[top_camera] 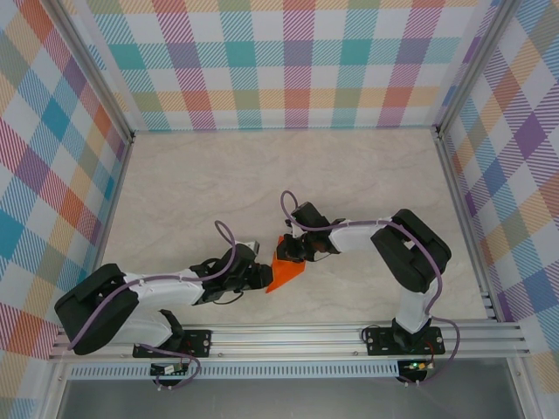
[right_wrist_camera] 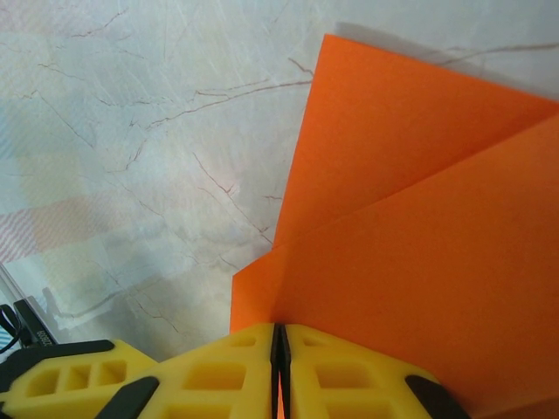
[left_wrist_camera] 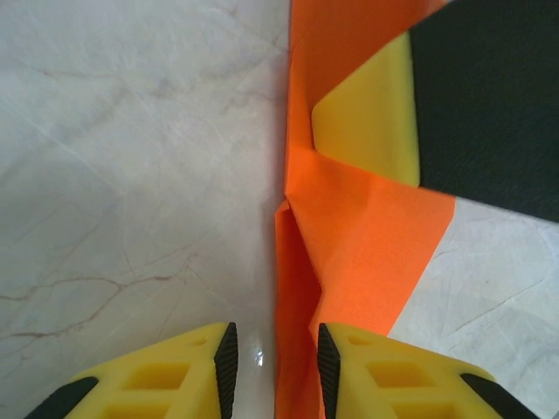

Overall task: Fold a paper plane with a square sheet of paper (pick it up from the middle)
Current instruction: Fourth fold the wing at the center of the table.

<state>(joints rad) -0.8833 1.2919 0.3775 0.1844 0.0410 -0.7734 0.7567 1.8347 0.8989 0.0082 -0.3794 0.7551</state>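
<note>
Two claws are working the half-folded paper (top_camera: pixel 286 273) at lower centre: right claw (right_wrist_camera: pixel 279 349) clamping its edge, left claw (left_wrist_camera: pixel 275 367) sitting narrowly parted astride the crease, which likely needs pinching flat next.

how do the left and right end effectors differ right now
The left end effector's jaws stand apart; the right end effector's are pressed shut. The left has the orange paper's creased edge standing in its gap; the right pinches the paper. Both are yellow and black, and both are at the same paper.
</note>
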